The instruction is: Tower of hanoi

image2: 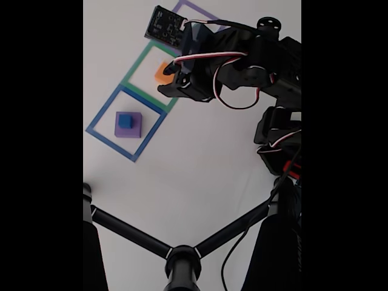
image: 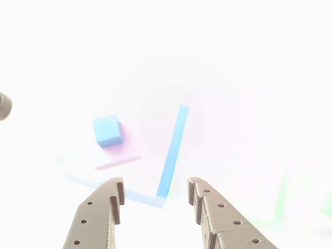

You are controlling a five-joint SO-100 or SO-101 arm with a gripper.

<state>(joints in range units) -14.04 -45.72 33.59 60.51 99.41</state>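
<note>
Hovering wide apart and empty, the tool (image: 155, 194) faces the blue cube (image: 108, 130) on its purple block (image2: 128, 126).

Glare washes the other view nearly white, so the purple block (image: 118, 155) under the blue cube (image: 108, 130) fades into the counter (image: 249, 78). In the fixed view, the arm (image2: 230, 63) covers most of the orange piece (image2: 162, 73) and part of the purple square (image2: 197, 9), and black bars cut off both sides.

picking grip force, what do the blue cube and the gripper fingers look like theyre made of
Blue cube: matte, uniform colour, crisp edges; probably printed plastic or painted wood, the washed-out view leaves it open. Fingers of the gripper: brown, layered ridges and small holes, likely 3D-printed plastic.
</note>
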